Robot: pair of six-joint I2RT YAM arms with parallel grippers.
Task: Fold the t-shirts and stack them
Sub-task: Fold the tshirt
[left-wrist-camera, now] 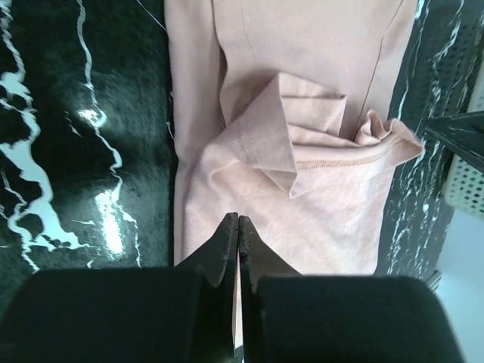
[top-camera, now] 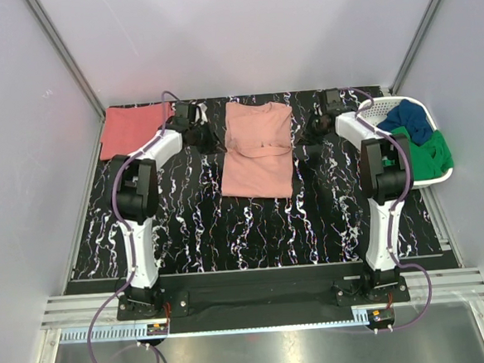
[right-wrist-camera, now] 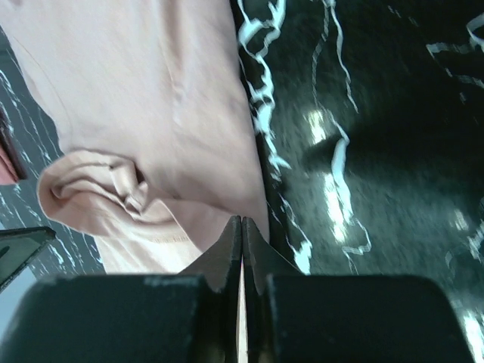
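The pale salmon-pink t-shirt [top-camera: 259, 149] lies flat at the middle back of the table, with both sleeves folded in over its chest. The darker coral-red t-shirt [top-camera: 134, 129] rests folded at the back left corner. My left gripper [top-camera: 216, 142] is at the pink shirt's left edge. In the left wrist view its jaws [left-wrist-camera: 237, 219] are shut tip to tip just above the cloth [left-wrist-camera: 302, 91], and no fabric shows between them. My right gripper [top-camera: 302, 144] is at the shirt's right edge. Its jaws [right-wrist-camera: 242, 221] are likewise shut over the cloth's border [right-wrist-camera: 136, 98].
A white basket [top-camera: 429, 181] at the right edge holds a blue garment [top-camera: 410, 120] and a green one [top-camera: 427, 156]. Its wall shows in the left wrist view [left-wrist-camera: 465, 181]. The tabletop [top-camera: 254, 230] is black with white marbling. Grey walls enclose the back and sides.
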